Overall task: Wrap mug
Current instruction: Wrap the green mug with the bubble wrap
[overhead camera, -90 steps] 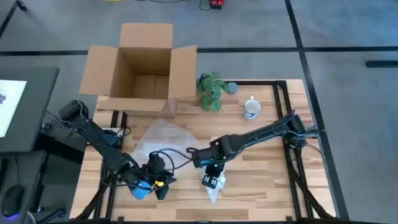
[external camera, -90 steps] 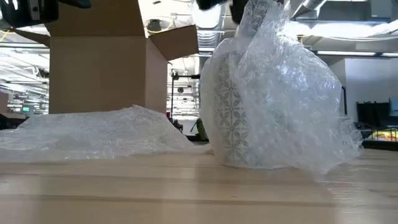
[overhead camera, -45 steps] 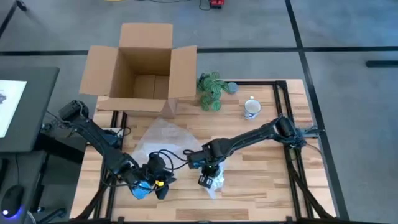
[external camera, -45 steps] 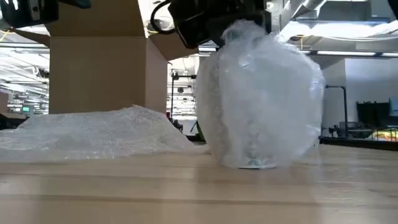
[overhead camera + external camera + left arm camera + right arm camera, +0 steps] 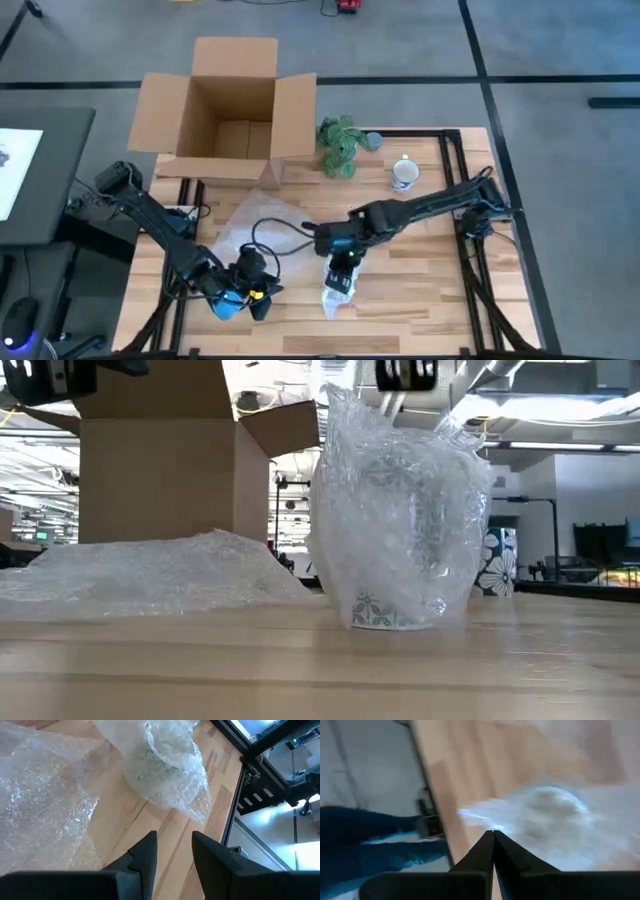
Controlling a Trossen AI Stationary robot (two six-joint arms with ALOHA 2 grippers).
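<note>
At the near-middle of the wooden counter (image 5: 420, 225), the patterned white mug bundled in clear bubble wrap (image 5: 400, 520) now stands upright under a looser, taller wrap than half a second ago, when my right jaws (image 5: 340, 276) were pressing the film down over it. Those jaws, pressed together with no wrap visibly between them, now hover just above the bundle. My left jaws (image 5: 172, 851), slightly spread and empty, wait near the counter's front-left edge, so I judge the wrap still needs tucking.

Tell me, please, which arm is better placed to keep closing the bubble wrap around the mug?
The right: its gripper is directly above the wrapped mug, fingers shut. The left gripper waits apart, beside it.
</note>
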